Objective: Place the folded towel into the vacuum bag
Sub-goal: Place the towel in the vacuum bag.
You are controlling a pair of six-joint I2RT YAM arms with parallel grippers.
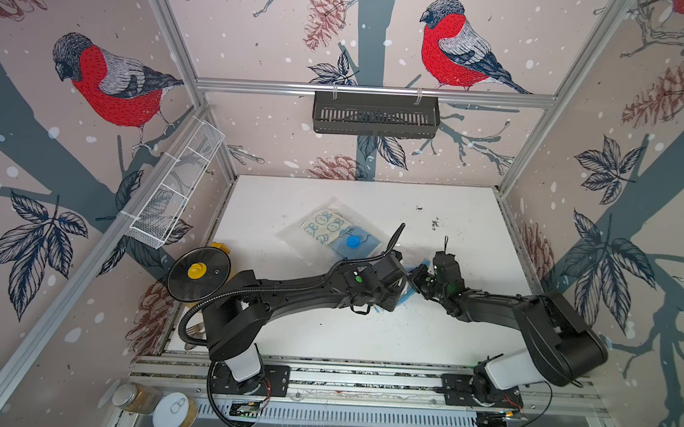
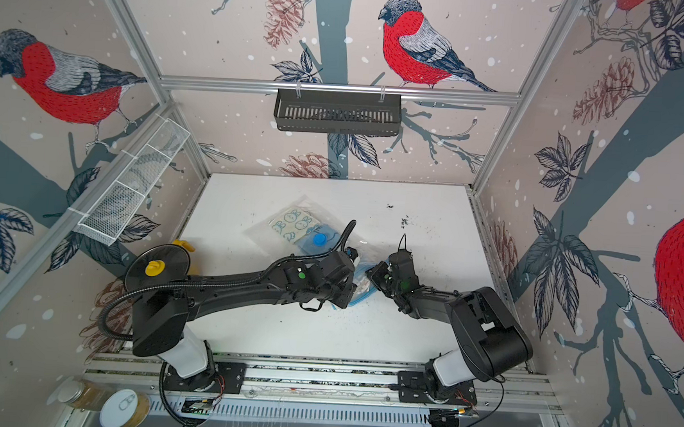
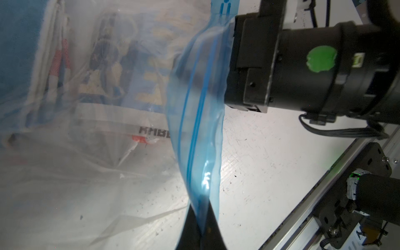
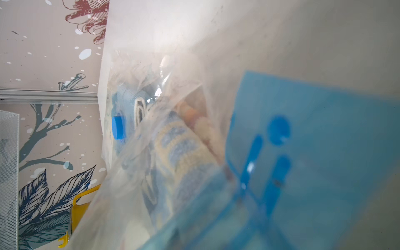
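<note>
- Blue zip strip (image 3: 194, 134) is the closest thing to your side of the table (image 1: 324, 335), and it's where the action is. Your left gripper (image 3: 201, 218) is clenching on it, with the strip running up between the fingers.
- Your right gripper (image 1: 417, 278) is sitting nose to nose with the left one, jaws squeezed nearly closed. In the left wrist view its front is pressing against the same strip, so I'm reading it as gripping the strip too. Its pads are hiding behind the plastic, though.
- Two grips on one edge is making sense to me. The plastic is floppy, so pinching the mouth end in two spots is lifting it off the table and stopping it from sagging.
- Going further out, the vacuum bag (image 1: 290, 233) is lying slantwise mid-table, with its far end resting flat.
- The blue valve cap (image 1: 353, 241) is sitting on top of the bag, just past the grippers.
- Beyond the cap, the folded towel (image 1: 325, 225) with the bunny print is lying inside the bag, showing through the clear plastic.
- So I'm judging the placing part as basically done. I can't tell whether the zip is sealed.
</note>
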